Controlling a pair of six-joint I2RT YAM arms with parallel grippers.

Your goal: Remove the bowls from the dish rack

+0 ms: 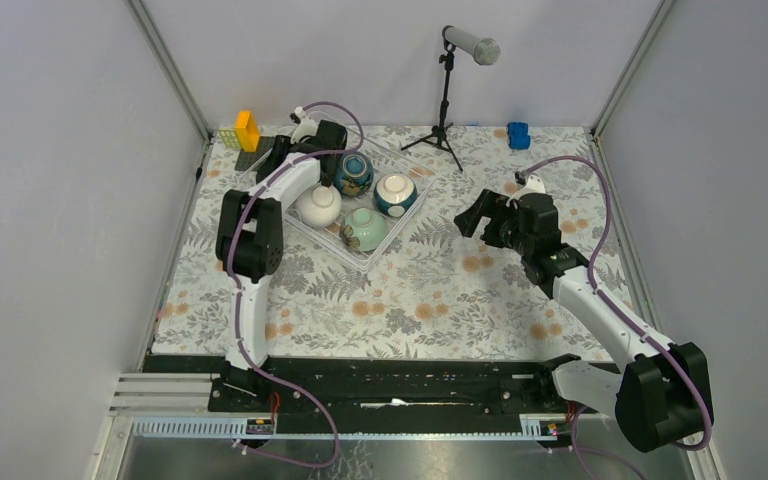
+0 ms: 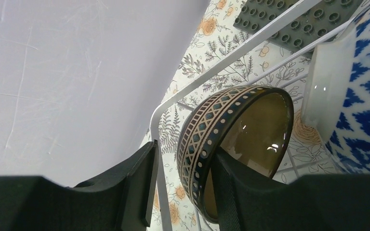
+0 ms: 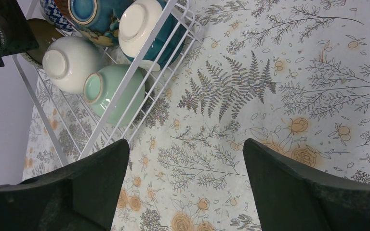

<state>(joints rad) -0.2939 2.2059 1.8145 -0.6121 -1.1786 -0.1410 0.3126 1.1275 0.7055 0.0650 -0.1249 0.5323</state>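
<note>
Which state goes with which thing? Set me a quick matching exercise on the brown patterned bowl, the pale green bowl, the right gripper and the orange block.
Things:
1. brown patterned bowl
2. pale green bowl
3. right gripper
4. orange block

States:
A. open over bare tablecloth
B. bottom up in the dish rack
C. rim between the fingers of the left gripper
D. outside the rack, at the table's far left corner

Pairs: 1-C, 2-B, 3-A, 4-D.

Floral table (image 1: 440, 300) carrying dish rack (image 1: 388, 238) beneath left claw (image 2: 185, 187); tripod (image 1: 443, 135) and blue block (image 1: 518, 135) standing beyond right claw (image 1: 470, 215).
</note>
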